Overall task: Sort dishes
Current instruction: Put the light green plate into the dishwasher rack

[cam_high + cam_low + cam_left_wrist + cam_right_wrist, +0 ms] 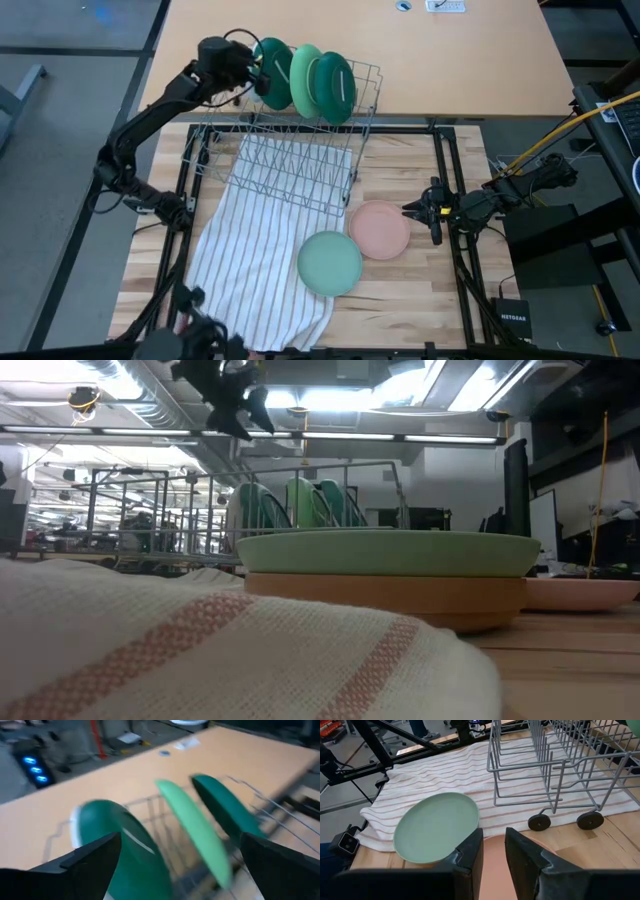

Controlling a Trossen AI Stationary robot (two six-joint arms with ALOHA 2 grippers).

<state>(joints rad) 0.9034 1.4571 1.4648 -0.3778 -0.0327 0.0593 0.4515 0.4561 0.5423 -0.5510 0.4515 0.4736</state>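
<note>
Four plates stand on edge in the grey wire rack [300, 150] at the far side: a white one, a dark green one [272, 72], a light green one [305, 78] and another dark green one [337, 88]. My left gripper [258, 68] hangs open just above the leftmost of them; in the left wrist view [181, 840] its fingers stand wide apart over the plates and touch nothing. A pale mint plate [330, 262] lies on a brown plate [400, 600]. A pink plate [378, 228] lies flat beside them. My right gripper [412, 210] is at the pink plate's right rim, its fingers [470, 855] a narrow gap apart, holding nothing.
A white striped cloth [255, 250] lies under the rack and reaches the table's near edge, beneath part of the mint plate. A black frame [445, 180] borders the work area. Bare wood lies right of the pink plate and near the front right.
</note>
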